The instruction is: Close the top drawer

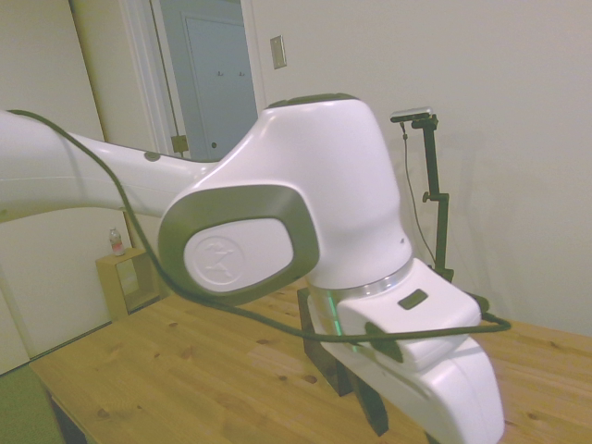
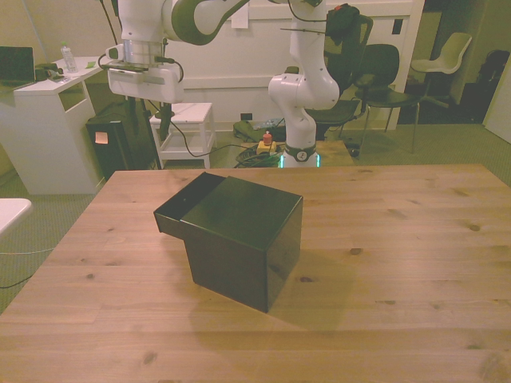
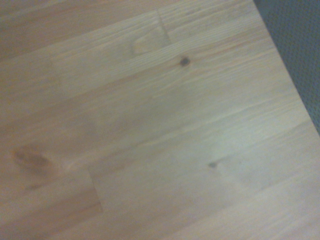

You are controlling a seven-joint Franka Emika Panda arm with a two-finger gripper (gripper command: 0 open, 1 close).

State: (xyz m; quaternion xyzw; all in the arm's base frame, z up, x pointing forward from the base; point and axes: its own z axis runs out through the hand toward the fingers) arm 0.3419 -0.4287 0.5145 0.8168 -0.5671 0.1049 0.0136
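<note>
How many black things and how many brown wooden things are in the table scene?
Black: 1, the cabinet with its top drawer pulled out.
Brown wood: 1, the table itself.
Total: 2

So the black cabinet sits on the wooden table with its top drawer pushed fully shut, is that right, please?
Not quite: the top drawer is not shut. In the front view it sticks out of the black cabinet toward the front view's left, open at the top. The cabinet does sit on the wooden table.
</note>
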